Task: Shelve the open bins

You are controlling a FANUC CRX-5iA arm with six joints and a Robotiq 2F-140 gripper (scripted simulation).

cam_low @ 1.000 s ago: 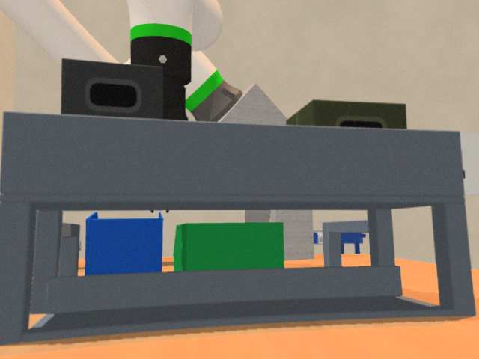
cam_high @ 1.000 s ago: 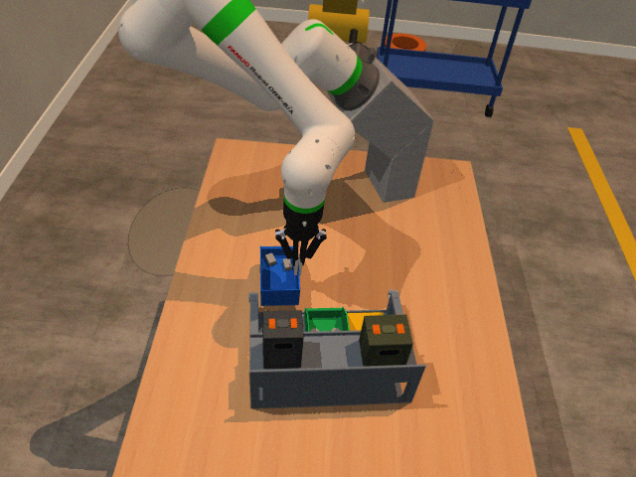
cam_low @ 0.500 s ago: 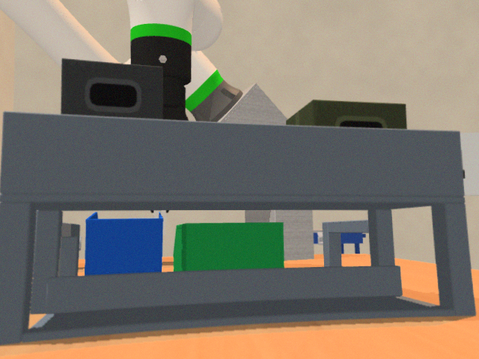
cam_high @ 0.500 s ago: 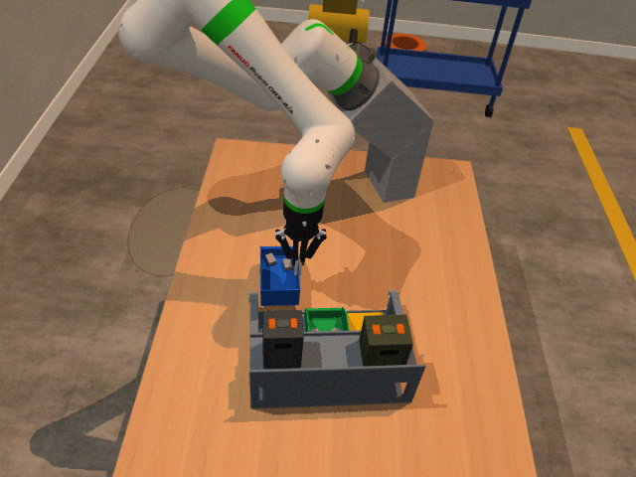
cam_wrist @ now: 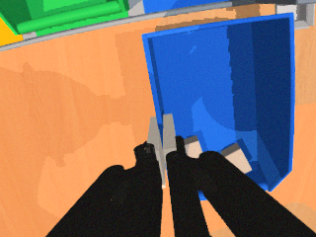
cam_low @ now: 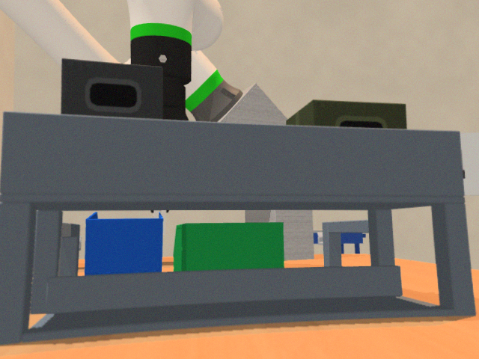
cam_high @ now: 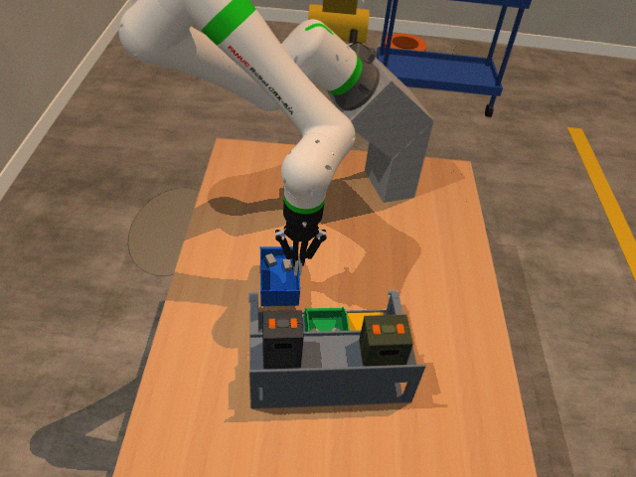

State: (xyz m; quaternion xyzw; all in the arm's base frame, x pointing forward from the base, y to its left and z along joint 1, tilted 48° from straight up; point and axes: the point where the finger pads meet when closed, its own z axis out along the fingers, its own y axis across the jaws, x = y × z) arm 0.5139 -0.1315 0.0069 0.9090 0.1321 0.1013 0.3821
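The blue bin [cam_high: 279, 297] [cam_low: 123, 247] [cam_wrist: 207, 64] is in front of the shelf's left part, open side up. Two pale parts lie inside, near its end away from the shelf. My gripper [cam_high: 297, 266] [cam_wrist: 163, 129] is shut on the bin's side wall, one finger inside and one outside. Its clearance over the table cannot be told; a shelf board hides its underside in the exterior view. The green bin [cam_high: 326, 314] [cam_low: 232, 247] [cam_wrist: 59, 12] stands on the shelf [cam_high: 334, 390] [cam_low: 232, 162], no pale parts visible inside. A blue mark [cam_wrist: 170, 5] shows beyond the front lip.
A dark grey box [cam_high: 282, 354] [cam_low: 73, 93] stands on the shelf's upper board above the left place. An olive box [cam_high: 371, 349] [cam_low: 348, 111] stands at its right. A yellow mark [cam_high: 362, 320] [cam_wrist: 6, 41] lies right of the green bin. Shelf posts rise at both front corners.
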